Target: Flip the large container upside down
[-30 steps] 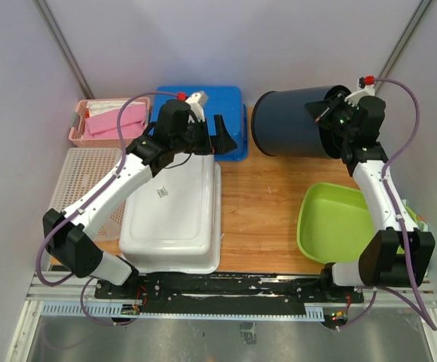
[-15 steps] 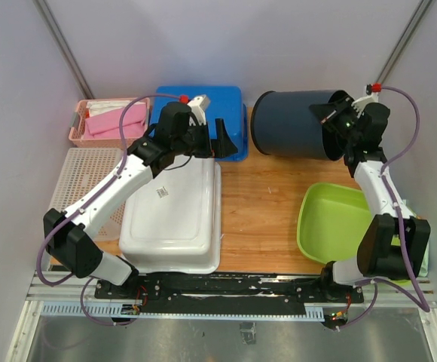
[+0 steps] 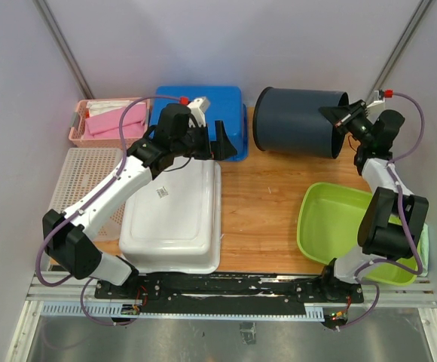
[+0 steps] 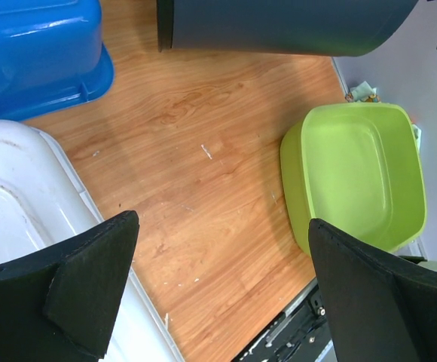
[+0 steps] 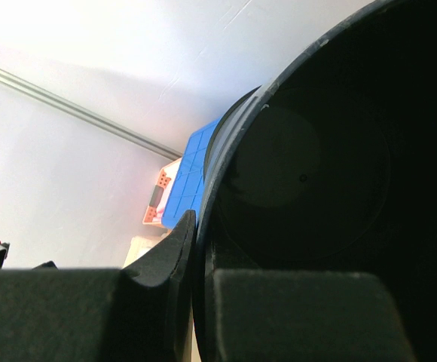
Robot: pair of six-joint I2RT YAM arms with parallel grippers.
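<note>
The dark navy container (image 3: 297, 123) is lying on its side at the frame's upper right, long axis running left-right, mouth facing the right gripper (image 3: 344, 115), which is pinching its rim, while the farther left gripper (image 3: 222, 139) is hanging wide open.

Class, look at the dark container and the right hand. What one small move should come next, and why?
Probably swing the rim down toward the table. The right hand is shut on the rim of the dark container, which lies tipped on its side, mouth facing right, so it is only partway over.
</note>
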